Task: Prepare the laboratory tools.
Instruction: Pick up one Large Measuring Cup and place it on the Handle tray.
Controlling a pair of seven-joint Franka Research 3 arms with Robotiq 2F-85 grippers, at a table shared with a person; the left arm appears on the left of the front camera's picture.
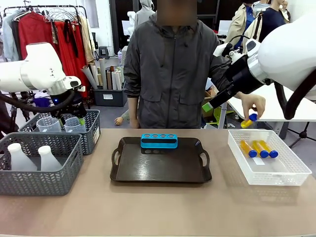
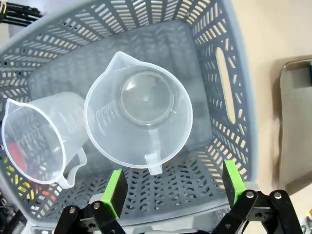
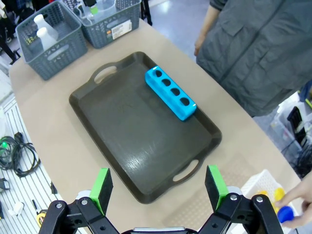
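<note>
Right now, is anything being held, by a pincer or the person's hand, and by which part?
The left pincer and right pincer are open, holding nothing. The person's hand holds a blue-capped tube near its cap end.

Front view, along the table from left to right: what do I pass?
Grey basket holding two flasks → dark tray carrying the blue tube rack → white basket with three blue-capped tubes.

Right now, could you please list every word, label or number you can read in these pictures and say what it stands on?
No text can be read.
On the grey mesh basket, a white label: print too small to read.
On the clear beaker, graduation marks: too blurred to read.
</note>
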